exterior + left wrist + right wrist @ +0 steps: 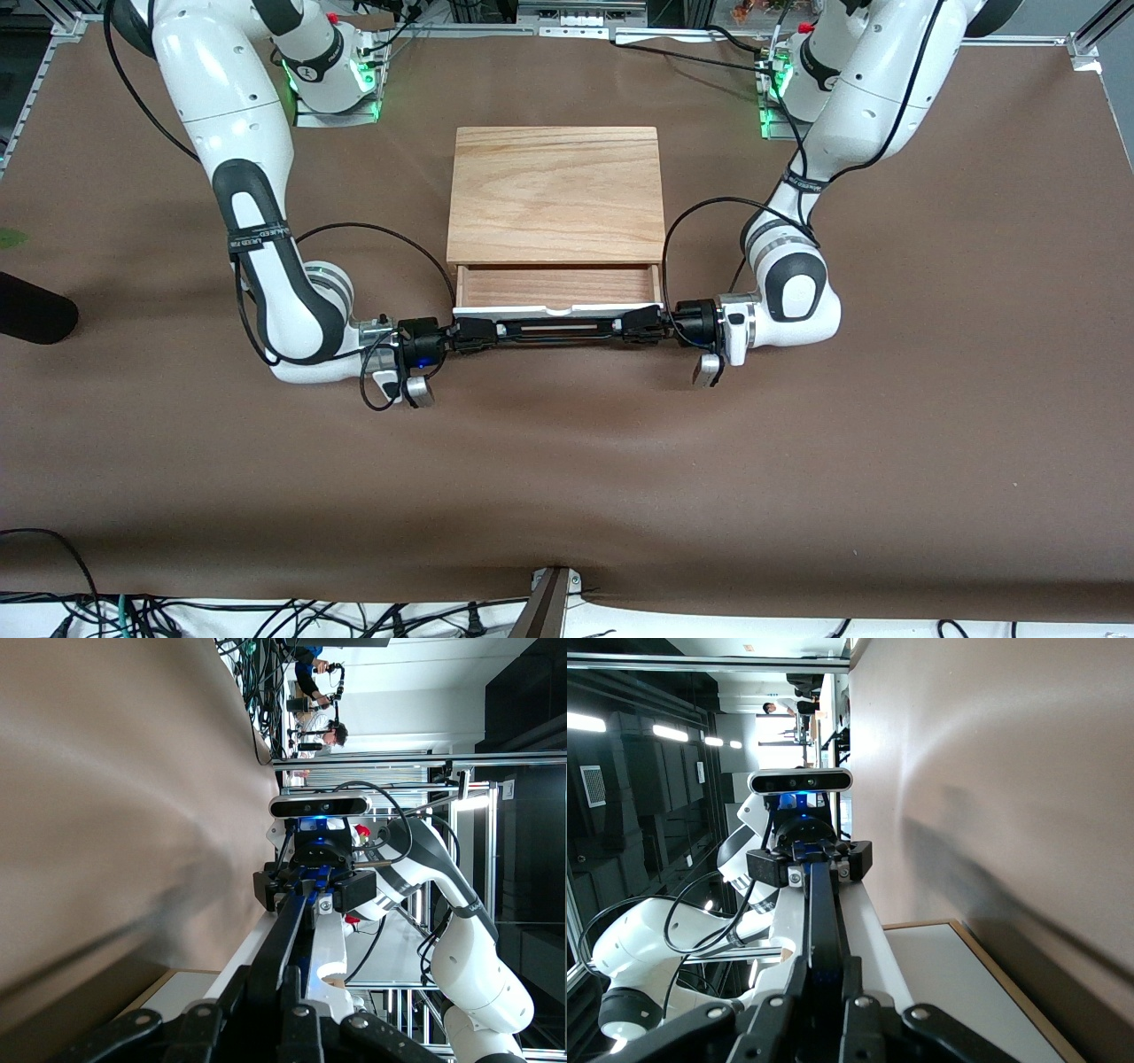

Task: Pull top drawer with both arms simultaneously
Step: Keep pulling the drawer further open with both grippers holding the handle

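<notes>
The top drawer [556,285] stands partly open from its light-wood-topped box [556,190], with its reddish-brown inside showing. Its white front panel [532,311] carries the long black bar handle [558,330]. My right gripper [476,335] is shut on the handle's end toward the right arm's end of the table. My left gripper [640,324] is shut on the other end. In the left wrist view my left gripper [266,979] clamps the bar [288,935], with the right gripper [314,890] at its other end. The right wrist view shows my right gripper [825,970] on the bar [819,917].
The brown table [567,461] stretches wide between the drawer and the front camera. A black object [31,308] lies at the right arm's end of the table. Cables hang along the table edge nearest the front camera [266,611].
</notes>
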